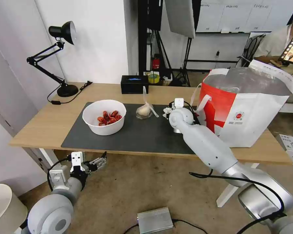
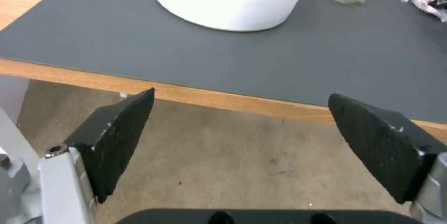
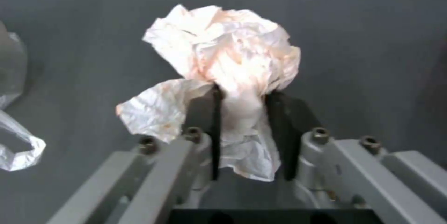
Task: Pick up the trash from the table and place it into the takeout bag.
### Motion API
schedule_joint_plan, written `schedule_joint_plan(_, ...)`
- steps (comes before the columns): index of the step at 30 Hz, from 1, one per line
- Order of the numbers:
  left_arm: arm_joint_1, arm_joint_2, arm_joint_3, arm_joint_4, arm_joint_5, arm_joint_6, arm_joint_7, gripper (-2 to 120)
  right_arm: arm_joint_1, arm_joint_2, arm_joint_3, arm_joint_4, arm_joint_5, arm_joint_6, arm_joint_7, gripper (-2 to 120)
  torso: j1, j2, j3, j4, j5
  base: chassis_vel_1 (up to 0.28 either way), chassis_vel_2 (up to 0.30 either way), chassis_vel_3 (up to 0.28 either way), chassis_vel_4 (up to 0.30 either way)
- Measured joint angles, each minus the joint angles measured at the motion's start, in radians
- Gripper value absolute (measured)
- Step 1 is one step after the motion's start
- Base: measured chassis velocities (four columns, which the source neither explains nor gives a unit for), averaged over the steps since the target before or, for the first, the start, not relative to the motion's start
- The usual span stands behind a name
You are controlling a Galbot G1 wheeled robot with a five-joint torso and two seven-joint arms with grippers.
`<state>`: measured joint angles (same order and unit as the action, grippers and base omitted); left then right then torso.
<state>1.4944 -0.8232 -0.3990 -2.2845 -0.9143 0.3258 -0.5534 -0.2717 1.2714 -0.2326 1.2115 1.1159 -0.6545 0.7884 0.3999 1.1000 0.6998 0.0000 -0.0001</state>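
Observation:
A crumpled white tissue [image 3: 228, 60] with faint orange stains is pinched between the two black pads of my right gripper [image 3: 244, 95], just over the dark grey mat [image 3: 372, 42]. In the head view this gripper [image 1: 172, 110] sits at the mat's right end beside the takeout bag [image 1: 250, 120], with tissue [image 1: 167, 111] poking out. The white bowl of red shells [image 1: 104, 117] and the knotted clear bag with a beige lump [image 1: 144, 111] rest on the mat [image 1: 136, 136]. My left gripper [image 2: 240, 112] hangs open in front of the table's front edge [image 2: 209, 95], empty.
A black tissue box [image 1: 134, 84] and a black desk lamp [image 1: 60, 58] stand at the table's back. A yellow tape roll [image 1: 153, 78] lies to the right of the box. A silver box [image 1: 154, 220] lies on the floor, a cardboard box [image 1: 291, 146] at the right.

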Motion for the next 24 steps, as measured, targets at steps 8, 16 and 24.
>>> schedule_joint_plan(8,0.0,-0.004,0.003,0.0,0.001,0.0,0.0,100,-0.006,-0.004,0.011,0.038,0.003,0.021,-0.035,0,0.0,0.0,0.0,-0.0001,0.0,0.0,0.0,0.0,0.0)
schedule_joint_plan(16,0.001,-0.004,0.003,-0.003,0.001,-0.001,0.0,100,-0.007,-0.04,0.016,0.128,0.015,0.029,-0.042,0,0.0,0.0,0.0,-0.0001,0.0001,0.0,0.0,0.0,0.0)
schedule_joint_plan(24,0.004,-0.005,0.002,-0.01,0.002,-0.001,-0.001,100,-0.032,-0.148,0.026,0.359,0.072,0.033,-0.023,0,0.0,0.0,0.0,-0.0002,0.0001,0.0,0.0,0.0,0.0)
